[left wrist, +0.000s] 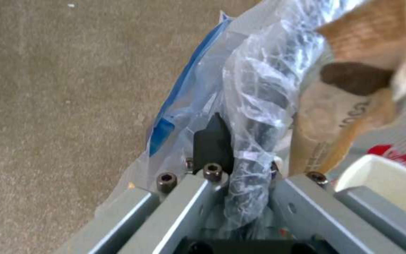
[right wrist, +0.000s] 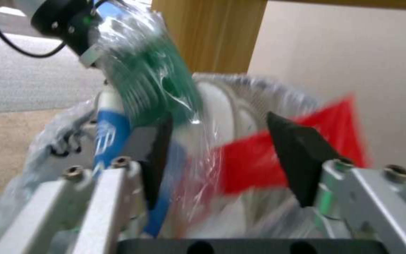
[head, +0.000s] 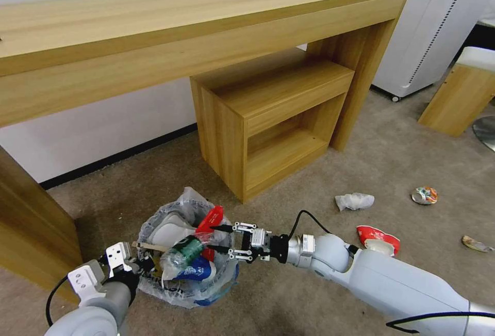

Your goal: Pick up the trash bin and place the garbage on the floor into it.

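Observation:
The trash bin (head: 154,233), round and lined with a crinkly plastic bag, stands on the beige floor (head: 309,294) in front of me. My left gripper (head: 146,266) is shut on its near-left rim (left wrist: 259,134), plastic bag pinched in with it. The bin holds white slippers (head: 170,233), a red wrapper (head: 211,218), a green-labelled bottle (head: 183,253) and a blue-white cup (head: 196,271). My right gripper (head: 223,241) hovers open over the bin's right side, its fingers (right wrist: 301,158) spread just short of the bottle (right wrist: 151,81). Garbage on the carpet: white tissue (head: 354,201), crushed can (head: 425,195), red-white paper cup (head: 379,238).
A long wooden desk (head: 154,31) with a low open cabinet (head: 273,124) stands behind the bin. A desk leg (head: 31,227) is close on the left. A small scrap (head: 477,244) lies at far right, near a wooden stool (head: 464,93) and a white appliance (head: 433,26).

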Motion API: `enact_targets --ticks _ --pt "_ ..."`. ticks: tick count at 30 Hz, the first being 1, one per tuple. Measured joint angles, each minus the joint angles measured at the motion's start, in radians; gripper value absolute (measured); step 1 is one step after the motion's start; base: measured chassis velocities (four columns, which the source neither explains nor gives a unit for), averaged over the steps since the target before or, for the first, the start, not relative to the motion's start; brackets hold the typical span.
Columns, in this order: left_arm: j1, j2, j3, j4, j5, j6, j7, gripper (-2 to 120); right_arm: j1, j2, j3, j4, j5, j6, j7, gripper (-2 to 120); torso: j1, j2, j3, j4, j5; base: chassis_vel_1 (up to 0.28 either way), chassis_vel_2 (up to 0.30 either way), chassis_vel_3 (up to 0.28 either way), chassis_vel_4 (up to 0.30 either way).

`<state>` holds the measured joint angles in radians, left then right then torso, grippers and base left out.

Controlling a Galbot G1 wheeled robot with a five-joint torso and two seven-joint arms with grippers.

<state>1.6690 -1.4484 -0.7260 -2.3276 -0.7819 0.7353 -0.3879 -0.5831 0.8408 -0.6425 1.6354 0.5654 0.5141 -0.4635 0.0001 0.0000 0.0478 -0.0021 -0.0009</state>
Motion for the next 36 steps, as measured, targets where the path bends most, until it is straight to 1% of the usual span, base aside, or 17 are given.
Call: enact_targets --ticks 1,2,5,7,9,11,13,19,22,23,26,29,31,33,34,35,36 --pt "0.000 0.001 0.000 0.001 0.000 0.000 0.000 0 -0.001 0.000 0.003 0.000 0.000 0.000 0.001 62 0.000 0.000 0.000 0.0000 0.0001 0.000 0.000 0.000 0.000" --pt "0.000 0.001 0.000 0.001 0.000 0.000 0.000 0 -0.001 0.000 0.003 0.000 0.000 0.000 0.001 62 0.000 0.000 0.000 0.0000 0.0001 0.000 0.000 0.000 0.000" --pt "0.003 0.001 0.000 0.002 0.001 0.000 0.000 0 -0.004 0.002 0.017 0.004 0.000 0.000 0.009 79 0.000 0.000 0.000 -0.0001 0.0001 0.000 0.000 0.000 0.000" --pt "0.003 0.000 0.000 0.002 0.001 0.000 0.000 0 -0.004 0.003 0.019 0.004 0.000 0.000 0.010 80 0.000 0.000 0.000 -0.0001 0.0000 0.000 0.000 0.000 0.000" --pt "0.005 -0.001 0.000 0.005 0.004 0.000 0.000 0 -0.007 0.010 0.035 0.015 0.004 -0.006 0.029 92 0.000 0.000 0.000 -0.0001 0.0001 0.000 0.000 0.000 0.000" --pt "0.005 -0.001 0.000 0.005 0.005 0.000 0.000 0 -0.007 0.012 0.039 0.019 0.005 -0.008 0.036 93 0.000 0.000 0.000 0.0000 0.0001 0.000 0.000 0.000 0.000" --pt "0.006 -0.002 0.000 0.009 0.009 0.000 0.001 0 -0.011 0.020 0.066 0.038 0.017 -0.021 0.069 100 0.000 0.000 0.000 -0.0001 0.0000 0.000 0.000 0.000 0.000" --pt "0.007 -0.002 -0.001 0.014 0.013 0.000 0.003 0 -0.016 0.036 0.136 0.061 0.035 -0.047 0.134 100 0.000 0.000 0.000 0.0000 0.0000 0.000 0.000 0.000 0.000" --pt "0.005 0.002 -0.006 0.016 0.013 0.000 0.004 0 -0.033 0.036 0.206 0.068 0.045 -0.071 0.179 100 0.000 0.000 0.000 0.0000 0.0001 0.000 0.000 0.000 0.000" --pt "0.005 0.002 -0.006 0.016 0.013 0.000 0.004 0 -0.033 0.036 0.206 0.068 0.045 -0.071 0.179 100 0.000 0.000 0.000 0.0000 0.0001 0.000 0.000 0.000 0.000" --pt "0.003 0.006 -0.009 0.019 0.012 0.000 0.004 0 -0.056 0.032 0.258 0.068 0.043 -0.093 0.217 100 0.000 0.000 0.000 0.0000 0.0001 0.000 0.000 0.000 0.000" --pt "-0.003 0.009 -0.010 0.029 0.011 0.000 0.004 0 -0.108 0.019 0.346 0.073 0.024 -0.142 0.300 100 0.000 0.000 0.000 0.0000 0.0001 0.000 0.000 0.000 0.000" --pt "-0.005 0.009 -0.010 0.032 0.011 0.000 0.004 0 -0.119 0.015 0.361 0.075 0.016 -0.152 0.320 100 0.000 0.000 0.000 0.0000 0.0002 0.000 0.000 0.000 0.000" --pt "-0.013 0.011 -0.010 0.041 0.010 0.000 0.004 0 -0.179 -0.015 0.430 0.092 -0.016 -0.216 0.410 100 0.000 0.000 0.000 0.0000 0.0002 0.000 0.000 0.000 0.000" --pt "-0.014 0.012 -0.010 0.044 0.010 0.000 0.004 0 -0.193 -0.023 0.441 0.097 -0.021 -0.228 0.431 100 0.000 0.000 0.000 0.0000 0.0001 0.000 0.000 0.000 0.000" --pt "-0.018 0.015 -0.011 0.050 0.009 0.000 0.005 0 -0.244 -0.056 0.481 0.115 -0.035 -0.269 0.481 100 0.000 0.000 0.000 -0.0001 0.0005 0.000 0.000 0.000 0.000" --pt "-0.018 0.015 -0.011 0.050 0.009 0.000 0.005 0 -0.244 -0.056 0.481 0.115 -0.035 -0.269 0.481 100 0.000 0.000 0.000 -0.0001 0.0005 0.000 0.000 0.000 0.000"
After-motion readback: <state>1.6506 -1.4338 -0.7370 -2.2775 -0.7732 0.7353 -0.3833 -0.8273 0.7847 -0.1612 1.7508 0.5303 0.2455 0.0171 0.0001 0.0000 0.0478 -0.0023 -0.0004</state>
